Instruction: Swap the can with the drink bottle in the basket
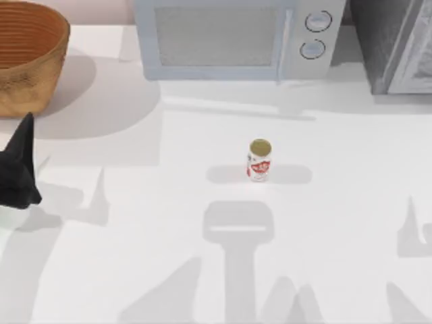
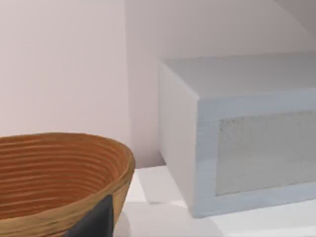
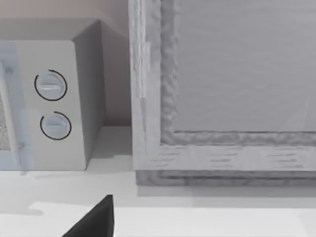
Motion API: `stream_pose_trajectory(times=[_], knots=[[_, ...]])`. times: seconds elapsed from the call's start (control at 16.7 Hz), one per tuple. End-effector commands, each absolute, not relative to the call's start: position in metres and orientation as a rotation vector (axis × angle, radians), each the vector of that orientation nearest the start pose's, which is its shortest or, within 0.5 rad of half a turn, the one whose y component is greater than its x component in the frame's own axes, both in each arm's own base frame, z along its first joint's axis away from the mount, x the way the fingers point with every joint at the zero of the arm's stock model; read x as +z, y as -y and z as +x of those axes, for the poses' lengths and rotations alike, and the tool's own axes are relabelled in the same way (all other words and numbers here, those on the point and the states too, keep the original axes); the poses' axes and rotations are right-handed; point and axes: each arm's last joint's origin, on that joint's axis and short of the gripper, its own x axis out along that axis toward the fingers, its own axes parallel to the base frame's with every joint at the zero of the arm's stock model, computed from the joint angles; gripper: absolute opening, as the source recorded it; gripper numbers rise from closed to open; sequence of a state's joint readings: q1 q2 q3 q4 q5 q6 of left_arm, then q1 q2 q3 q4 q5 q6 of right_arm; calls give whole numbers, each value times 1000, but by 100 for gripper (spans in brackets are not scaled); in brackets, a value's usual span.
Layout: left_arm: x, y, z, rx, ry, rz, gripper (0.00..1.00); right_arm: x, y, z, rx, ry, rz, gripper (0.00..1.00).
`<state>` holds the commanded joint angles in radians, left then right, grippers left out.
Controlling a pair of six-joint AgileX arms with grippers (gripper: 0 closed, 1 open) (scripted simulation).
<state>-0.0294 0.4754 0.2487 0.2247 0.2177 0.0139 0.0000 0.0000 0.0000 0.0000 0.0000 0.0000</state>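
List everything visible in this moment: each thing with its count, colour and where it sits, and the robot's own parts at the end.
can: one, white with red lettering and a dull gold top, upright near the middle of the table, apart from everything else.
basket: one, tan wicker outside, orange-brown ribbed inside, at the far left corner of the table; what lies inside cannot be seen.
microwave: one, pale grey-blue with two round dials, along the back of the table, right of the basket.
grey cabinet: one, grey with a framed panel, at the far right, beside the microwave.
table: one, white, under everything.
left gripper: one, black, at the table's left edge, in front of the basket, pointing toward it.
right gripper: one, black, facing the cabinet and the microwave's dials.
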Motion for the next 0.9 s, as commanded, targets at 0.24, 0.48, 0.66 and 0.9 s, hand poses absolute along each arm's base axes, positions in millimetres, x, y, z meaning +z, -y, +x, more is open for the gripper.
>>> stream_pose_trajectory(times=[0.24, 0.48, 0.66, 0.9], knots=[[186, 4, 113, -86, 12, 3, 100, 160, 1, 106, 0, 0, 0, 100], [162, 1, 106, -6, 2, 0, 100, 160, 1, 106, 0, 0, 0, 100], [160, 1, 106, 0, 0, 0, 100, 160, 1, 106, 0, 0, 0, 100], [161, 2, 106, -4, 1, 0, 100, 160, 1, 106, 0, 0, 0, 100]])
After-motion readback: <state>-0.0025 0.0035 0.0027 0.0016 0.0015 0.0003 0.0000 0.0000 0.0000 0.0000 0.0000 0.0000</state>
